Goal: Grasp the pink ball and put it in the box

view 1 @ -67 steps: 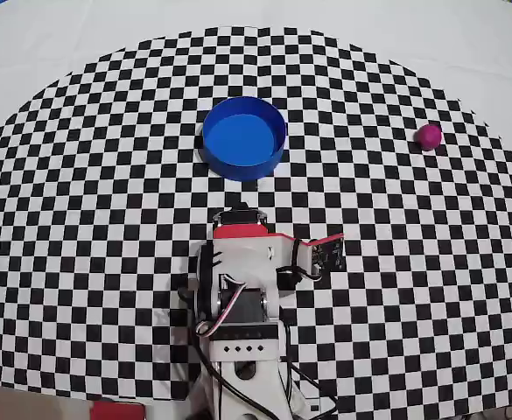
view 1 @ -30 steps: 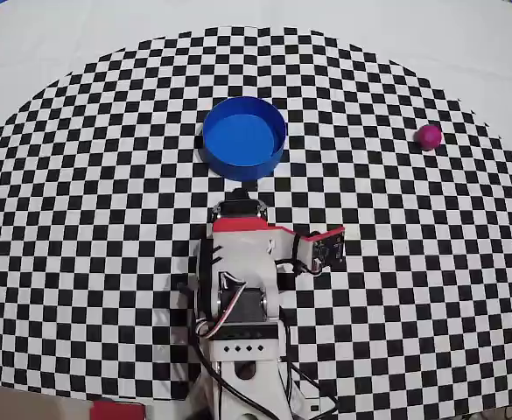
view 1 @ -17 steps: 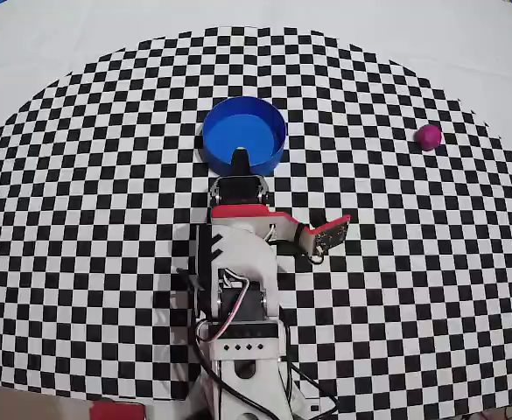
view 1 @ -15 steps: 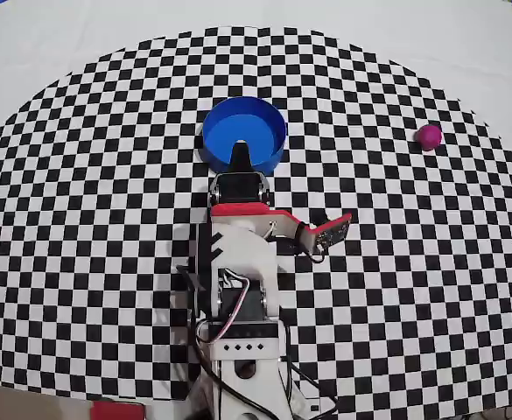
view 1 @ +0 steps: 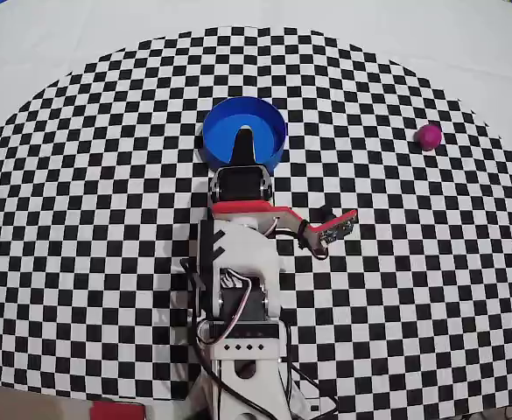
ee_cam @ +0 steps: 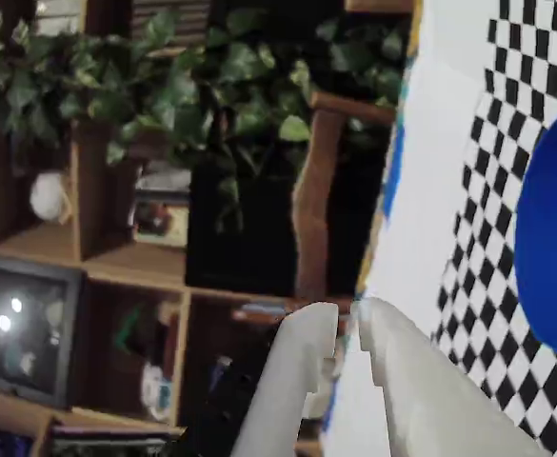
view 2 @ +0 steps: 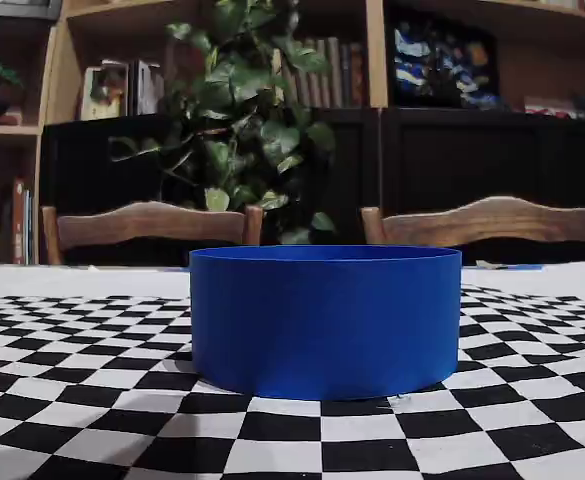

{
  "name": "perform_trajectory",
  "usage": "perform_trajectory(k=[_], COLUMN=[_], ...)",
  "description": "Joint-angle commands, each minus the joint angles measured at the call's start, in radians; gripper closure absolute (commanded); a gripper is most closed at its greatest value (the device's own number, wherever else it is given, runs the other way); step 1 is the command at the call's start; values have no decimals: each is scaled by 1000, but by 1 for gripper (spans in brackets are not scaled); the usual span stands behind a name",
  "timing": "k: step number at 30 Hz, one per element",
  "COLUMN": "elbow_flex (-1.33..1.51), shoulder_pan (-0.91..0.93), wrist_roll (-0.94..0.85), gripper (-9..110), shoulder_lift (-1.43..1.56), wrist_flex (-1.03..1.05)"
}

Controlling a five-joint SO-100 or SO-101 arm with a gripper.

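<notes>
Look at the overhead view first: your box [view 1: 273, 131] sits just above the centre of the frame, a round, shallow, bright-blue container with low upright walls and a flat blue floor; the arm's dark tip reaches over its lower rim and hides part of the floor, and the part you can see holds nothing. In the fixed view the box [view 2: 325, 320] fills the middle as a smooth, matte blue drum, its inside hidden behind the wall. The pink ball [view 1: 429, 136] lies in the upper right of the overhead frame, well apart from the box, near the curved edge of the checkered mat [view 1: 80, 201]; being a small matte sphere, it has no long axis or facing to report. The mat is flat, printed in black and white squares. In the wrist view your gripper [ee_cam: 348, 319] rises from the bottom edge, two pale, smooth plastic fingers [ee_cam: 297, 381] with tips nearly touching, only a narrow gap between them, and nothing held.
</notes>
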Motion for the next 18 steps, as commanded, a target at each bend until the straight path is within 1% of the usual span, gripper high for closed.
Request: perform_trajectory(k=[1,5,9,14,18], elbow_flex=[8,8,8,8,8], shoulder_pan=[3,-3,8,8,9], wrist_roll=[-150,-462,-704,-971,-1127], gripper=[101,101,101,101,101], shoulder_lift=[-18,-20,-21,-20,-21], wrist_flex=[18,103,103,87,86])
